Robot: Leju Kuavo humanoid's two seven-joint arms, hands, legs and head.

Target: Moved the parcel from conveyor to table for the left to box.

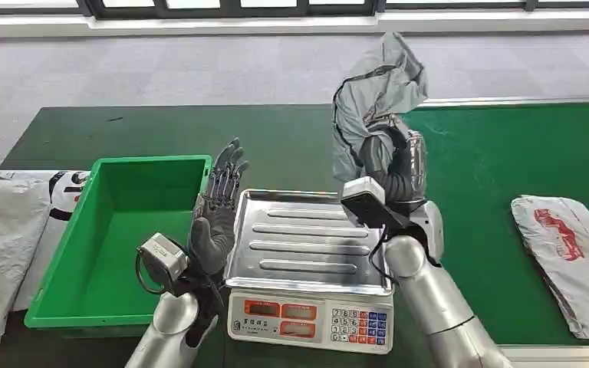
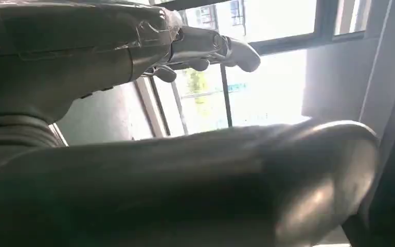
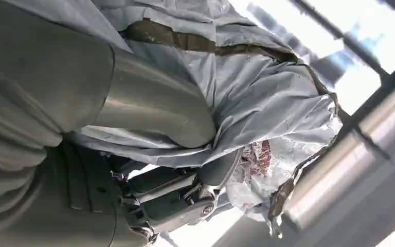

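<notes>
A crumpled grey plastic parcel (image 1: 374, 96) hangs in the air, gripped by my right hand (image 1: 396, 162) above the far edge of the scale's steel tray (image 1: 307, 239). The right wrist view shows the same parcel (image 3: 247, 87) with the thumb and dark fingers (image 3: 169, 200) clamped on its folds. My left hand (image 1: 216, 207) is raised, fingers spread and pointing up, between the green box (image 1: 73, 284) and the scale, holding nothing. Its fingers (image 2: 216, 46) show against windows in the left wrist view.
A scale with a keypad (image 1: 310, 318) stands at the front centre on the dark green table. Another grey parcel with red print (image 1: 571, 257) lies at the right. White and grey bags (image 1: 0, 230) lie left of the green box.
</notes>
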